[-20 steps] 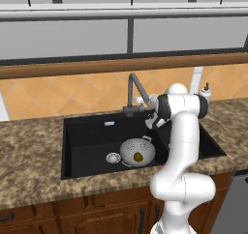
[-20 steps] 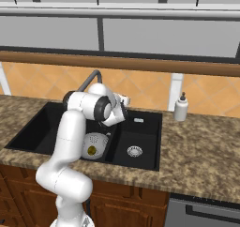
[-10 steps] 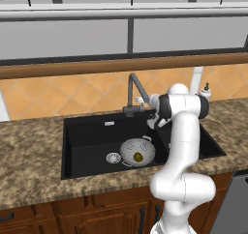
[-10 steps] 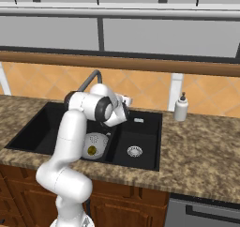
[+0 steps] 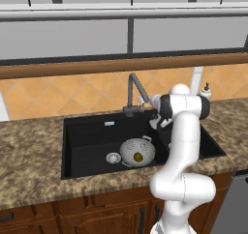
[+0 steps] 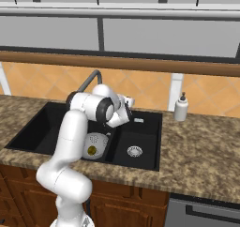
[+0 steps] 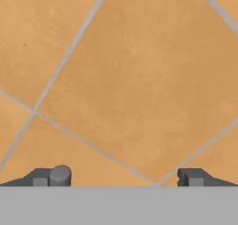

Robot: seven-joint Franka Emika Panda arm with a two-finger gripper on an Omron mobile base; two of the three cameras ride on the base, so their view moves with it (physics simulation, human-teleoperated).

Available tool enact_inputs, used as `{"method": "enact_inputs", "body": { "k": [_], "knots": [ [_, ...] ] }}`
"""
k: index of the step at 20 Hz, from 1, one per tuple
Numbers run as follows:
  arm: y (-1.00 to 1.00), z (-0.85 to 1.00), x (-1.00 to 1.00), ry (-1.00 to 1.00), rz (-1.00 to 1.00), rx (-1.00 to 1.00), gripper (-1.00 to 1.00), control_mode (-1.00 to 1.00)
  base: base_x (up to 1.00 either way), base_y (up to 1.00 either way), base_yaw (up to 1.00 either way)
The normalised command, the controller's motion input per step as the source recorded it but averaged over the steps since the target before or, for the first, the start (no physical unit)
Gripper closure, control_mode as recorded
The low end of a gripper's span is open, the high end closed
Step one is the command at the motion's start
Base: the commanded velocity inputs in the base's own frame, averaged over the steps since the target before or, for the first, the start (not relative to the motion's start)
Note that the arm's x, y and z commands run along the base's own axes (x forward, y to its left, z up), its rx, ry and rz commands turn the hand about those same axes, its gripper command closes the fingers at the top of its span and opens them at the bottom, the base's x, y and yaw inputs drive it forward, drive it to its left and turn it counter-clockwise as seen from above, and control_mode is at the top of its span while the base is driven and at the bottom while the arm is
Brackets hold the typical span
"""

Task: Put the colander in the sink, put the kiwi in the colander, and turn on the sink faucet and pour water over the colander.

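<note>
The silver-grey colander [image 5: 137,150] [image 6: 96,142] rests on the floor of the black sink's [image 5: 70,131] [image 6: 149,162] large left basin, near the divider. The yellowish-green kiwi [image 5: 138,156] [image 6: 92,150] lies inside it. The dark grey sink faucet [image 5: 131,89] [image 6: 90,79] rises behind the basin, its spout bent forward. My gripper [image 5: 144,100] [image 6: 128,102] [image 7: 120,176] hovers just right of the faucet base, above the sink's back edge, pointing at the orange tile wall. Its jaws stand wide open with the faucet's handle between them. The handle, a small round grey knob [image 7: 60,173], sits at one fingertip.
A round steel drain strainer [image 5: 113,157] lies left of the colander, another [image 6: 134,151] in the right basin. A white soap dispenser [image 5: 206,90] [image 6: 181,107] stands on the speckled stone counter [image 5: 29,151] right of the sink. A wooden ledge and window run behind.
</note>
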Motion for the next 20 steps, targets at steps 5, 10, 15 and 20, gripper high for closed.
{"method": "enact_inputs", "body": {
  "k": [5,10,15,20],
  "knots": [
    [-0.83,0.00,0.00,0.00,0.00,0.01,-1.00,-1.00,0.00,0.00,0.00],
    [-0.71,0.00,0.00,0.00,0.00,0.00,-1.00,-1.00,0.00,0.00,0.00],
    [-0.53,0.00,0.00,0.00,0.00,0.00,-1.00,-1.00,0.00,0.00,0.00],
    [-0.26,0.00,0.00,0.00,0.00,0.00,-1.00,-1.00,0.00,0.00,0.00]
  ]
}}
